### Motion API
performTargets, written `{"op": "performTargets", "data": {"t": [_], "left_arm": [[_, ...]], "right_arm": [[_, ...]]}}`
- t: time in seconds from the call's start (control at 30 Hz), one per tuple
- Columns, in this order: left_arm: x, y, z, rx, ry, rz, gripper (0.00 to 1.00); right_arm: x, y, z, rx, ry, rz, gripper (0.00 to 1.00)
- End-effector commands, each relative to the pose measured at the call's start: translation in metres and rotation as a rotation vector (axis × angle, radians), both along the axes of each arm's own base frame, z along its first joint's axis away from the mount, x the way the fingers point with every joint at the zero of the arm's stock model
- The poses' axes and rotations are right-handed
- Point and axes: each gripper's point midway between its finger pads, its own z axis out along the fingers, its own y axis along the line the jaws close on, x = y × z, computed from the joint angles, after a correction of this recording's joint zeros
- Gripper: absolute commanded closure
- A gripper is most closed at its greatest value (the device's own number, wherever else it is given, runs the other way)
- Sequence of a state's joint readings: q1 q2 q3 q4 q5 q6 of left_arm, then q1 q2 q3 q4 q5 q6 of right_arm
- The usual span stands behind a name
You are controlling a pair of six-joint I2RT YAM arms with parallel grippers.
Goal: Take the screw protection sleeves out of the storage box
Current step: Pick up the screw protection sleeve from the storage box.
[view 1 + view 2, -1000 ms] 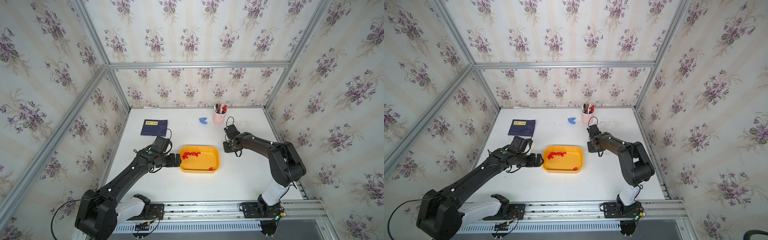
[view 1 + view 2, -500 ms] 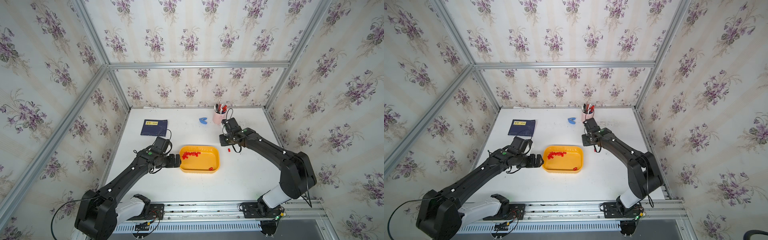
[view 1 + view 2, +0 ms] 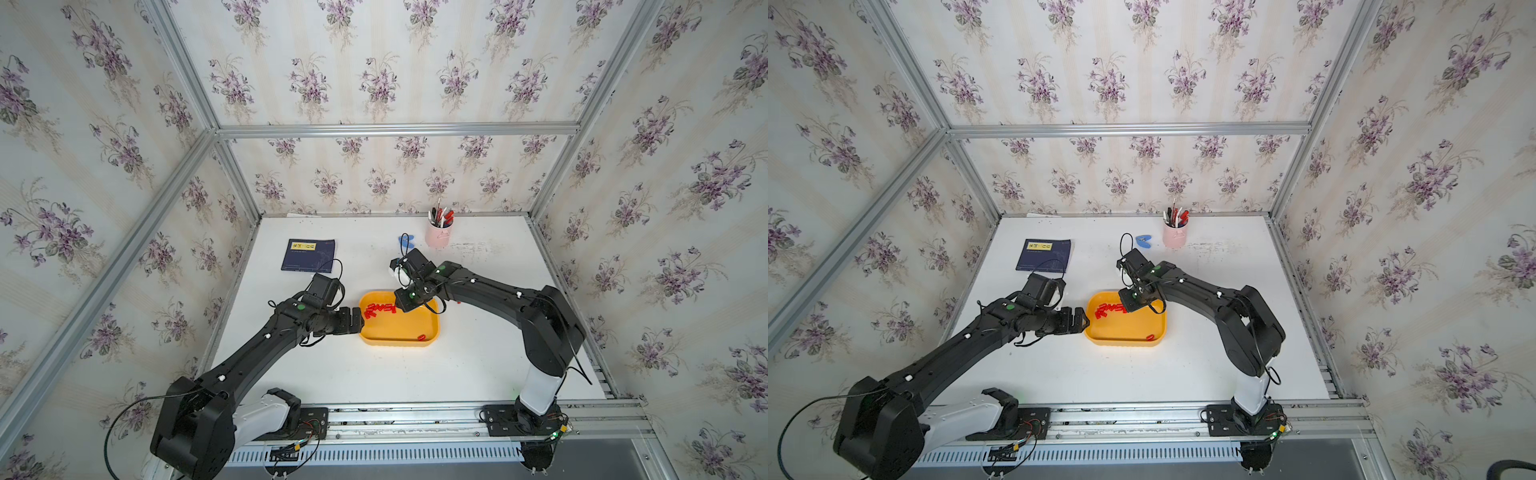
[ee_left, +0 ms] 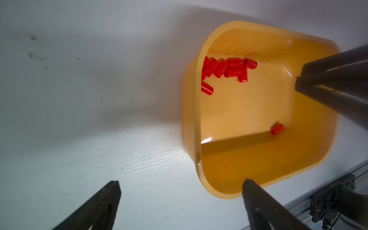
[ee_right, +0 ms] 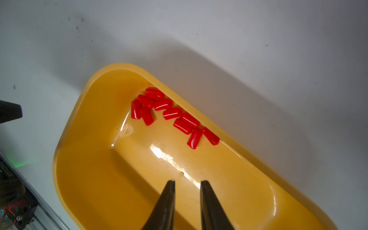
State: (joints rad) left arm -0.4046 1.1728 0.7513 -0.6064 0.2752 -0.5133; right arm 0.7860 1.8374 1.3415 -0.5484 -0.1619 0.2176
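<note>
The storage box (image 3: 399,343) (image 3: 1121,341) is a shallow yellow-orange tray at the table's middle. Several red screw protection sleeves (image 3: 380,308) (image 3: 1109,308) (image 4: 225,68) (image 5: 171,113) are bunched along its far wall near the left end. A single sleeve (image 3: 421,337) (image 4: 277,128) lies by the near right corner. A small red piece (image 3: 458,301) lies on the table right of the box. My right gripper (image 3: 398,308) (image 5: 187,181) hangs over the box floor just short of the bunch, narrowly open and holding nothing. My left gripper (image 3: 360,322) (image 4: 181,182) stands wide open at the box's left end.
A pink cup of pens (image 3: 438,237) and a small blue item (image 3: 406,240) stand at the back. A dark blue booklet (image 3: 308,254) lies at the back left. Papered walls close three sides, and a metal rail (image 3: 415,415) runs along the front.
My right arm has swung left from the table beside the box's far right corner to above the box, near the sleeve bunch. The left arm has not moved.
</note>
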Motion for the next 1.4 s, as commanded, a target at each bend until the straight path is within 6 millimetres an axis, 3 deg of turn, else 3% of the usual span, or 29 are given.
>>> {"op": "performTargets", "data": {"t": [0.0,0.13,0.53,1.2,1.37], "left_arm": [[0.002,-0.001,0.001,-0.011,-0.012,0.002,0.00],[0.000,-0.001,-0.001,-0.009,-0.009,-0.003,0.00],[0.000,-0.001,-0.002,-0.013,-0.016,-0.006,0.00],[-0.003,0.002,-0.006,0.000,-0.010,-0.005,0.00],[-0.004,0.002,-0.008,0.002,-0.006,-0.007,0.00]], "right_arm": [[-0.006,0.002,-0.007,0.004,0.097,-0.097,0.73],[-0.005,0.009,-0.011,0.018,0.125,-0.145,0.72],[0.003,0.006,-0.047,-0.089,0.142,-0.193,0.72],[0.015,0.007,-0.064,-0.144,0.126,-0.195,0.71],[0.015,0.007,-0.068,-0.149,0.128,-0.196,0.79]]}}
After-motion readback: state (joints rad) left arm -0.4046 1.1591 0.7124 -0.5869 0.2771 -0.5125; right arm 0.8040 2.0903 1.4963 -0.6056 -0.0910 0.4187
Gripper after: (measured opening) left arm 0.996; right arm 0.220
